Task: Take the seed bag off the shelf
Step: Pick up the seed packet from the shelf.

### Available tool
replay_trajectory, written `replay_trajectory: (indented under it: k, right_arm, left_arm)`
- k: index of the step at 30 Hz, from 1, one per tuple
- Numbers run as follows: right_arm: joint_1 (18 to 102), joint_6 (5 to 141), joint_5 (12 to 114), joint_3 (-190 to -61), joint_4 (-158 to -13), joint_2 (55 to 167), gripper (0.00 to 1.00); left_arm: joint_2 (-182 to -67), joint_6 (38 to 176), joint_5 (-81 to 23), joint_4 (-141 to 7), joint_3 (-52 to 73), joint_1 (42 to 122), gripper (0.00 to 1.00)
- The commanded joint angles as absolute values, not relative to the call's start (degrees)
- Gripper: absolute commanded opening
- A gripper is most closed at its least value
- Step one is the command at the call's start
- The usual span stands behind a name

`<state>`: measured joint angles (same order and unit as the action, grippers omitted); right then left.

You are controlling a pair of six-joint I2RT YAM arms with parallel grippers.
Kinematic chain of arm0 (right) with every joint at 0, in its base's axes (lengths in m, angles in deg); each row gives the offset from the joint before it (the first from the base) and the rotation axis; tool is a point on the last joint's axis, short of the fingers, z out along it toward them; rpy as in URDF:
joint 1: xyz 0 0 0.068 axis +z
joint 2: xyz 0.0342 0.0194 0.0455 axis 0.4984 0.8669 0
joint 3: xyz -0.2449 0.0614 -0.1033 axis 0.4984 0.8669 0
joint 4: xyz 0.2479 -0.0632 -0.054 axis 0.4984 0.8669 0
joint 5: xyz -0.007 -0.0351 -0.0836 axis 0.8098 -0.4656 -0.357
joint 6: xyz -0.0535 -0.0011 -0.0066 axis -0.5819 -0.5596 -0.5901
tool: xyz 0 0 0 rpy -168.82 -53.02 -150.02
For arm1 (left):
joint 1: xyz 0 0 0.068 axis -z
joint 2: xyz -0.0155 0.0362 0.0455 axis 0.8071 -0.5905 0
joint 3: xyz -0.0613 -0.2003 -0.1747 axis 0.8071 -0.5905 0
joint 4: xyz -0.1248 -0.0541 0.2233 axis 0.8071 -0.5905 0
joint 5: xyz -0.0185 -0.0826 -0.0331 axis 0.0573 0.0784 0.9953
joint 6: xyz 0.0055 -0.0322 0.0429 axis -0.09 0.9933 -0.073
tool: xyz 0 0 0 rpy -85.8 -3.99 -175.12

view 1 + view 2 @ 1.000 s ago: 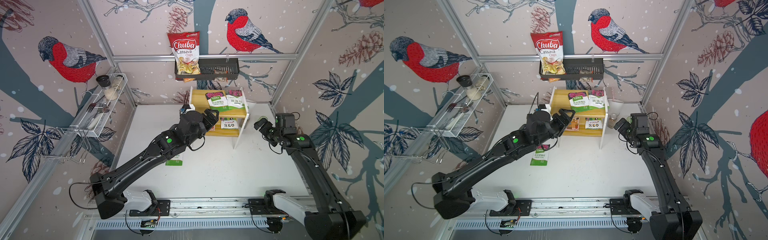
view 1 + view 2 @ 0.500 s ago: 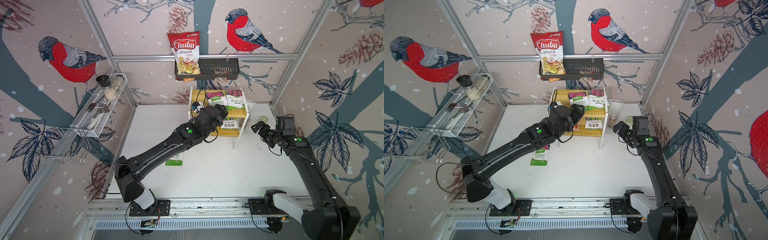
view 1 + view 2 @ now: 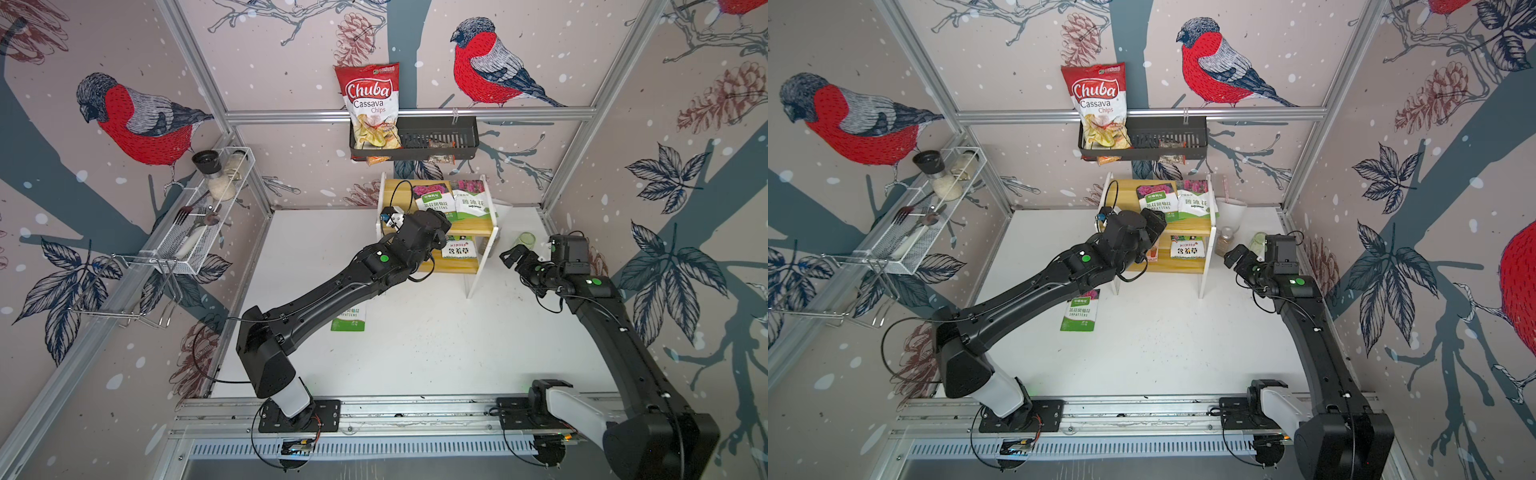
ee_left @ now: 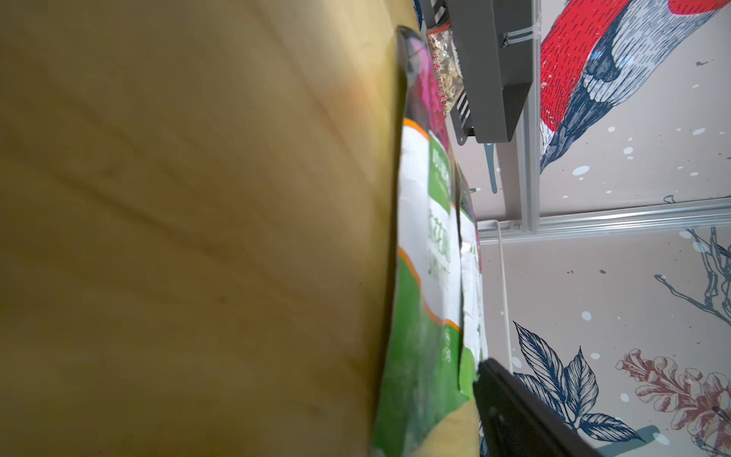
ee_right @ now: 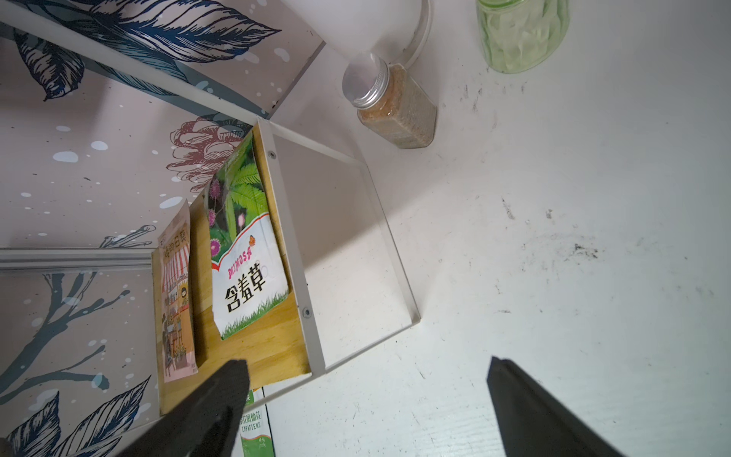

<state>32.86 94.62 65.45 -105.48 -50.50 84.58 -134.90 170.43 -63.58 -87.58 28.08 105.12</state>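
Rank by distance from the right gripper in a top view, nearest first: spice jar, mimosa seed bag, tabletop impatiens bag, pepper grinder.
From the open right gripper:
1. spice jar: right beside it, just outside the shelf.
2. mimosa seed bag: on the lower shelf board.
3. tabletop impatiens bag: front-left of the shelf.
4. pepper grinder: in the wire rack on the far left wall.

I count four seed bags (image 3: 1192, 202): three on the shelf (image 3: 1183, 227), one on the tabletop (image 3: 1163, 357). I also see one pink packet (image 5: 176, 292) and one chips bag (image 3: 1100, 108).
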Motion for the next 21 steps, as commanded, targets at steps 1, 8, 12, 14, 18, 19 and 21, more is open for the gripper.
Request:
replay_trajectory:
  k: [1, 8, 12, 14, 18, 19, 21]
  right_arm:
    - [32.8, 94.7, 66.2, -105.3, -52.1, 84.3, 1.0]
    - [32.9, 95.2, 66.4, -105.0, -52.1, 83.8, 1.0]
    - [32.9, 95.4, 66.4, -104.3, -52.3, 83.3, 1.0]
    - [32.9, 95.6, 66.5, -104.0, -52.4, 83.1, 1.0]
    - [32.9, 96.2, 66.7, -103.2, -52.9, 82.9, 1.0]
    - [32.9, 96.4, 66.7, -103.0, -53.1, 82.8, 1.0]
    - [33.0, 96.6, 67.0, -102.9, -53.3, 82.9, 1.0]
  left_arm:
    - [-134.6, 171.4, -62.3, -86.2, 26.4, 104.1, 0.93]
    - [-133.4, 171.6, -61.3, -86.2, 24.4, 103.4, 0.84]
    - [-130.8, 171.7, -62.0, -87.2, 22.7, 103.4, 0.8]
    - [-129.3, 171.6, -62.6, -88.0, 21.8, 103.4, 0.8]
    - [-126.8, 171.6, -63.2, -88.8, 19.7, 103.0, 0.79]
    - [-126.2, 171.7, -63.3, -88.7, 19.0, 102.9, 0.79]
    - [-125.4, 171.7, -63.2, -88.6, 18.2, 102.6, 0.78]
